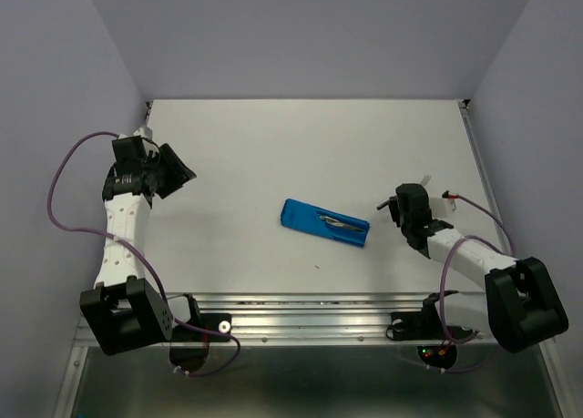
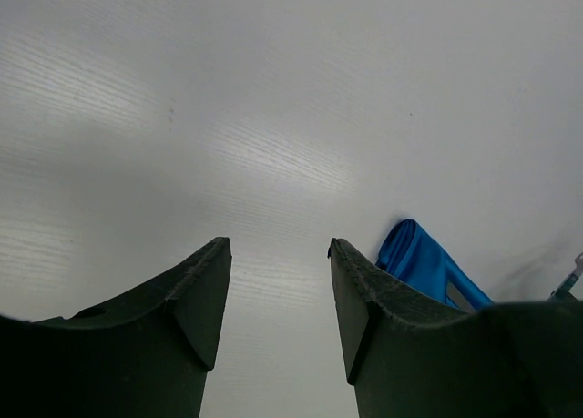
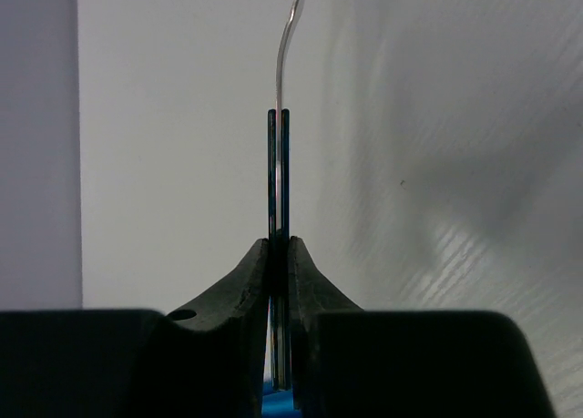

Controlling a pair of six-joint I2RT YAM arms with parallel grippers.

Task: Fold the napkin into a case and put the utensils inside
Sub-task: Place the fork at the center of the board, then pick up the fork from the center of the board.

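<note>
**Blue case lies mid-counter as right gripper holds a utensil**

Nearest the arm bases, the case (image 1: 323, 222), a narrow packet of folded bright blue cloth, lies slantwise on the white counter (image 1: 273, 136), about the middle of it, between the two arms and closer to the right one. A slim grey utensil (image 1: 339, 224) lies along the case's right half; whether it sits under a fold or on top cannot be told. Just right of the case and a little farther back, the right gripper (image 3: 279, 245) is clamped on a second utensil (image 3: 279, 181), seen edge-on from the wrist: the fingers pinch the dark teal handle, and a thin metal stem rises beyond it, curving at the top. Farther back and well apart on the left side, the left gripper (image 2: 278, 245) hangs over bare counter with its fingers spread and nothing between them; one end of the case shows at the right of its wrist view. Pale purple walls (image 1: 301, 35) close the scene behind.
</note>
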